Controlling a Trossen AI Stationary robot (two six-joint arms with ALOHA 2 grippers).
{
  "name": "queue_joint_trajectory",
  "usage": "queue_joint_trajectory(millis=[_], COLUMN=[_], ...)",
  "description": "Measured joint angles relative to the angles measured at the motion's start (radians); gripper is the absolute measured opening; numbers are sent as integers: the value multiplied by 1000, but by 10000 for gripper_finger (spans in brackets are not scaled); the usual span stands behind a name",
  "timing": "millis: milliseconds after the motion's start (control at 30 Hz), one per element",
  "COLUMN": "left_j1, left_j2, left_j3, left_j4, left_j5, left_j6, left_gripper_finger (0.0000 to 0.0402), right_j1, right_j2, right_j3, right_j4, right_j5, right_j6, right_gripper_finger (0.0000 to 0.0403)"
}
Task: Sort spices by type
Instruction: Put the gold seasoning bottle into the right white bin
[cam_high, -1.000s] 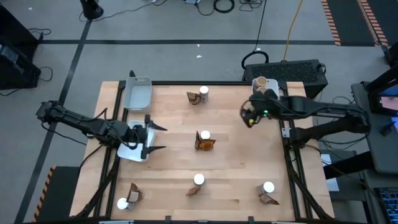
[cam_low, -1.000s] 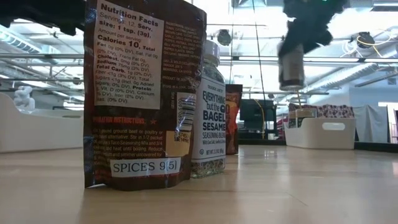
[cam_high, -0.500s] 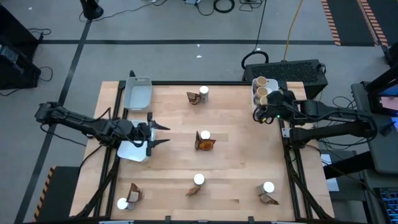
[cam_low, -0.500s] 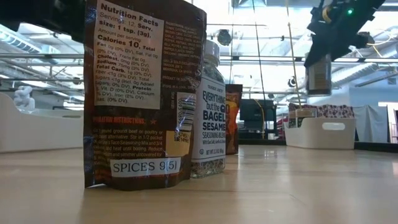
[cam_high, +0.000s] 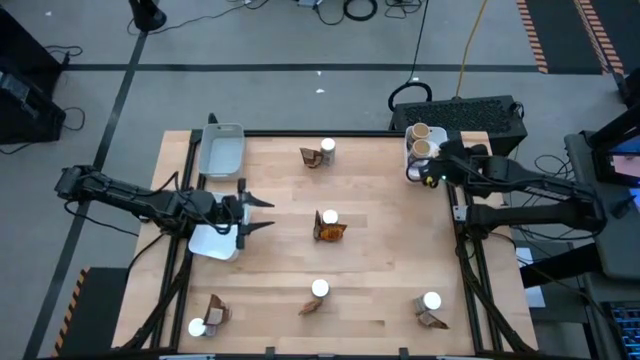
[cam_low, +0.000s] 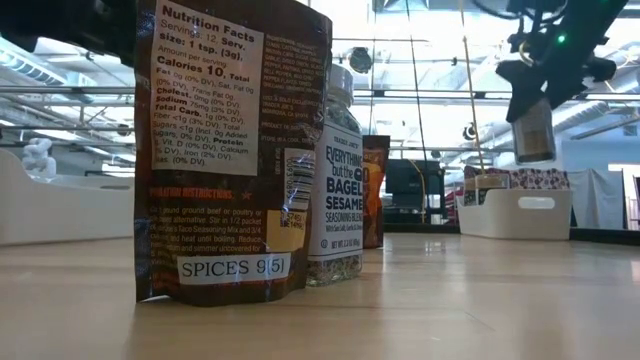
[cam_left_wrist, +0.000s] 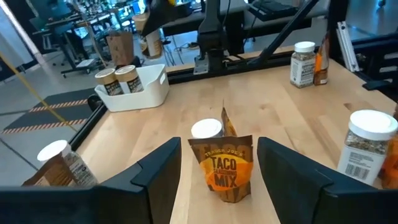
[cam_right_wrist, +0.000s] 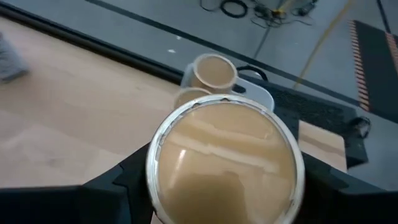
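The right pincer hangs above the white tray at the worktop's two o'clock corner, clamped on a tan-topped jar held off the surface; the low view shows that jar in the air. Two more tan-topped jars stand in that tray. The left pincer hovers at nine o'clock, its fingers spread with nothing between them, aimed at the centre taco mix packet and the white-lidded jar just behind it. Four other packet-and-jar pairs sit around the worktop: twelve, six, five and seven o'clock. Two more white trays lie at the ten o'clock edge.
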Motion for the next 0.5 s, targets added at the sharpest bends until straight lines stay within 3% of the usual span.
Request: queue_joint_trajectory(millis=[500], left_j1=[0], left_j2=[0], left_j3=[0], left_j4=[-2], left_j5=[6], left_j6=[4], left_gripper_finger=[214], right_j1=[-179], right_j2=[-2], right_j3=[-212], right_j4=[291], right_j5=[13], right_j6=[-92], right_gripper_finger=[245])
